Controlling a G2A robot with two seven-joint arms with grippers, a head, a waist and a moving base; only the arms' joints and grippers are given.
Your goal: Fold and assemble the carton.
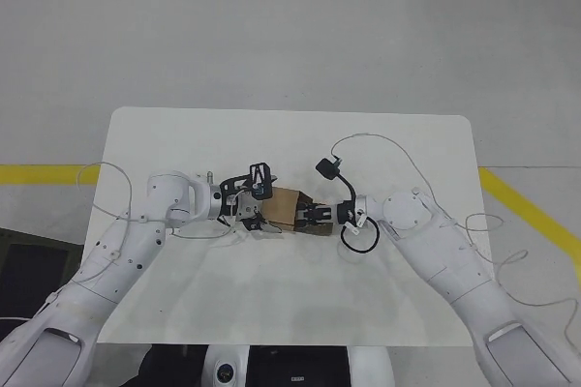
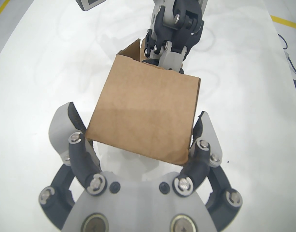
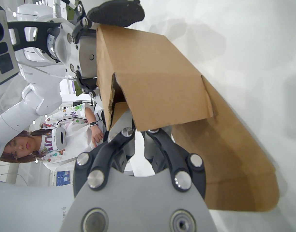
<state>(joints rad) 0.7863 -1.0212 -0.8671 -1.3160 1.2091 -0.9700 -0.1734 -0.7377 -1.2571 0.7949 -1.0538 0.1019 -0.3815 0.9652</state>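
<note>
Carton [image 1: 289,206] sits over the middle of your white table [image 1: 387,290], held by your right arm, with one end flap [image 3: 235,158] folded outward. Your left gripper [image 2: 137,117] is open around its two sides, and your right gripper [image 3: 143,131] pinches the opposite wall edge.

One overhead, two wrist cameras.
The top view looks straight down on the table [image 1: 368,290]; both wrist views face the carton [image 2: 148,112] closely, from opposite ends.
</note>
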